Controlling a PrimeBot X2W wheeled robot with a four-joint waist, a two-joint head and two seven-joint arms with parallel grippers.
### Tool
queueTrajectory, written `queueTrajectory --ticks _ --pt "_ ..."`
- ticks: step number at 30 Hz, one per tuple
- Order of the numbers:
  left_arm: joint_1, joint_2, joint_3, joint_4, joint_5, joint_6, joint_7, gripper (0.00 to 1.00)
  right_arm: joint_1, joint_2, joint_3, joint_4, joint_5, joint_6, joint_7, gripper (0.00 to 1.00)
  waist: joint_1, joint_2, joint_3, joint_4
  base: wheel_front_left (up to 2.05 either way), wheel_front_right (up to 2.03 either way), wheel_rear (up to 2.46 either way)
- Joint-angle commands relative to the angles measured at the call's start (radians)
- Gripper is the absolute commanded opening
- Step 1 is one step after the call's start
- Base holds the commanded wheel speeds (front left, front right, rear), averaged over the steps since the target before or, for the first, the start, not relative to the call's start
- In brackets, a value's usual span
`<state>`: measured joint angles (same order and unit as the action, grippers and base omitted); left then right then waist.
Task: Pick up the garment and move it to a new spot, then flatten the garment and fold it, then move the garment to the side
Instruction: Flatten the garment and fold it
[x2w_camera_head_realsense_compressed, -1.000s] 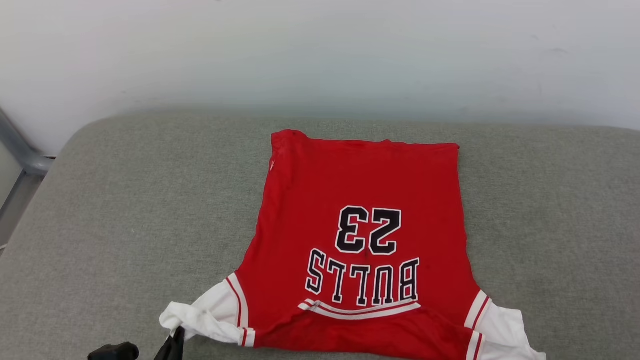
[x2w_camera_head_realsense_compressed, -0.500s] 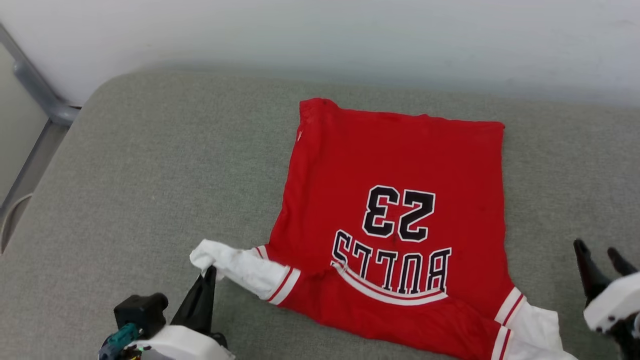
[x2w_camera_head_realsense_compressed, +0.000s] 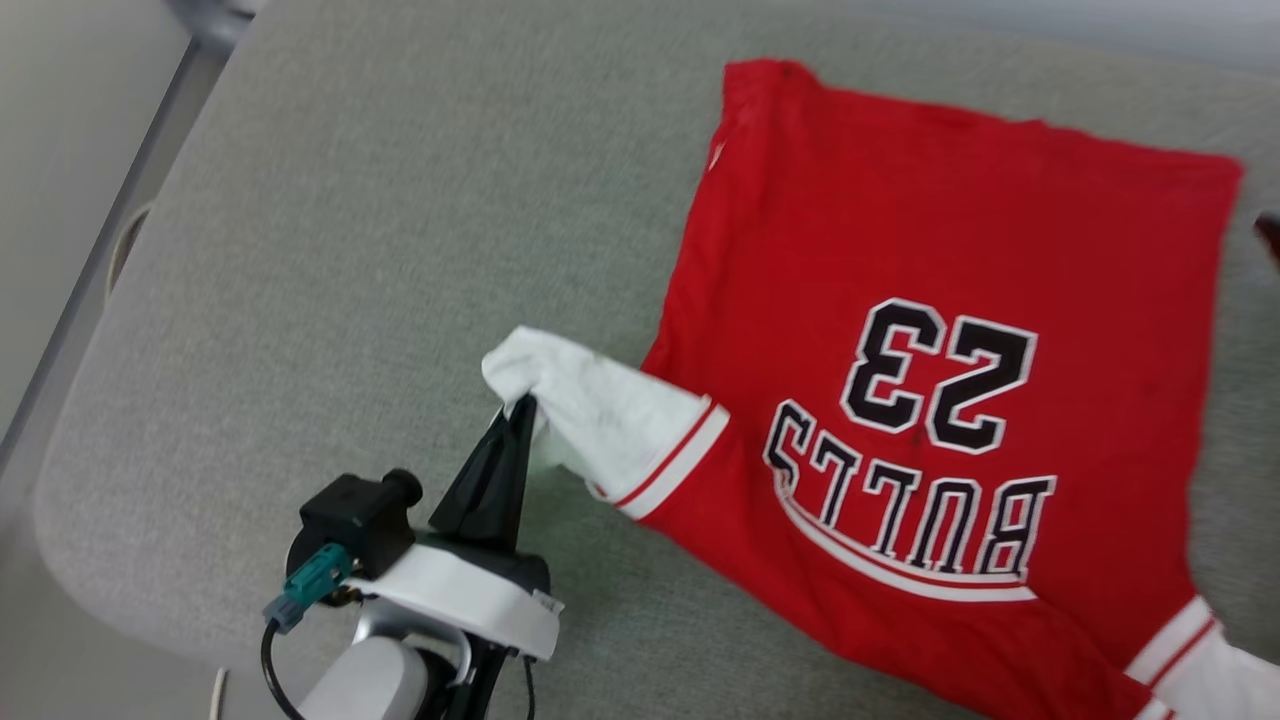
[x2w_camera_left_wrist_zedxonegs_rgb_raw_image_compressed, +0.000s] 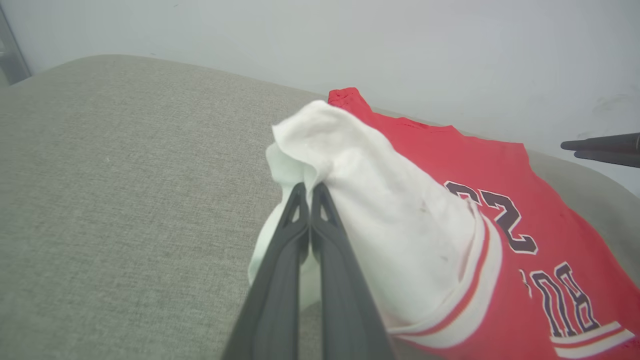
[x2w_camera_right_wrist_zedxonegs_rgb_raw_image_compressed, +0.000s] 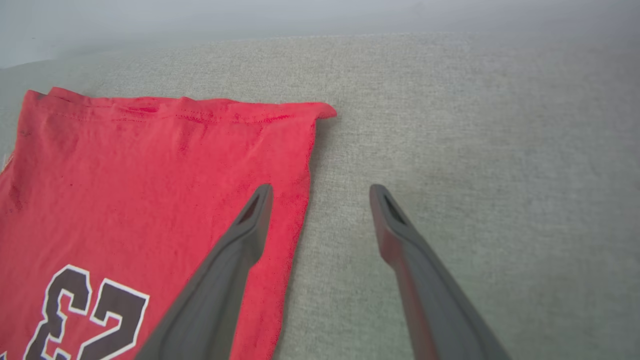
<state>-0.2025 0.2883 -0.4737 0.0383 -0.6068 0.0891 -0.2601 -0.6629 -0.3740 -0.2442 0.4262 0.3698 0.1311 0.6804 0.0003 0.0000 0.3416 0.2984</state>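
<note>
garment (x2w_camera_head_realsense_compressed: 930, 250), a red jersey shirt with short white sleeves and dark white-edged lettering, pinched by one sleeve on a grey woven fabric cushion (x2w_camera_head_realsense_compressed: 350, 250).
the left hand (x2w_camera_head_realsense_compressed: 520, 412) has its two dark fingers pressed together on the tip of the white sleeve (x2w_camera_head_realsense_compressed: 600, 400), holding it raised; the red body lies flat, print up. the right hand (x2w_camera_right_wrist_zedxonegs_rgb_raw_image_compressed: 320, 192) has its fingers apart above the garment's side edge, one over red cloth, one over cushion.

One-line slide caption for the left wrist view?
Left gripper, fingers shut, pinches the white short sleeve of the red jersey-style shirt lying on a grey fabric cushion.
</note>
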Motion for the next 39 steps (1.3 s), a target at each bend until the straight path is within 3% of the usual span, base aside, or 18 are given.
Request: queueTrajectory --ticks 1,8,15,16,17,18,30,39 --pt "-0.019 -0.010 0.005 -0.003 0.007 -0.005 -0.006 0.00 -0.033 -0.003 0.001 0.010 -0.003 -0.001 0.010 1.00 -0.0003 0.0000 0.077 0.062 0.00 0.00 0.00" --pt "-0.063 -0.071 0.032 0.002 0.047 -0.060 -0.007 0.00 -0.202 -0.017 0.017 0.089 -0.068 -0.001 0.086 1.00 -0.0003 0.0000 0.166 0.098 0.00 0.00 0.00" --pt "-0.064 -0.111 0.063 0.017 0.089 -0.098 -0.006 0.00 -0.145 0.003 0.046 0.240 -0.087 -0.001 0.241 1.00 -0.0003 0.0000 0.182 0.102 0.00 0.00 0.00" --pt "-0.062 -0.116 0.067 0.019 0.094 -0.104 -0.006 0.00 -0.131 0.005 0.045 0.258 -0.083 -0.001 0.265 0.77 -0.0003 0.0000 0.183 0.102 0.00 0.00 0.00" --pt "-0.061 -0.121 0.071 0.021 0.098 -0.107 -0.006 0.00 -0.121 0.005 0.041 0.271 -0.079 -0.001 0.279 0.35 -0.0003 0.0000 0.184 0.102 0.00 0.00 0.00" --pt "-0.061 -0.125 0.075 0.023 0.103 -0.112 -0.006 0.00 -0.117 0.004 0.037 0.277 -0.077 -0.001 0.287 0.00 -0.0003 0.0000 0.183 0.102 0.00 0.00 0.00" --pt "-0.007 -0.121 0.119 0.076 0.131 -0.120 -0.006 0.00 -0.142 -0.092 0.043 0.179 -0.056 -0.001 0.195 0.00 -0.0003 0.0000 0.043 0.049 0.00 0.00 0.00" --pt "0.080 -0.079 0.165 0.095 0.113 -0.095 0.004 0.00 0.133 -0.118 0.020 -0.008 0.025 -0.001 0.176 0.00 -0.0003 0.0000 -0.085 -0.080 0.00 0.00 0.00"
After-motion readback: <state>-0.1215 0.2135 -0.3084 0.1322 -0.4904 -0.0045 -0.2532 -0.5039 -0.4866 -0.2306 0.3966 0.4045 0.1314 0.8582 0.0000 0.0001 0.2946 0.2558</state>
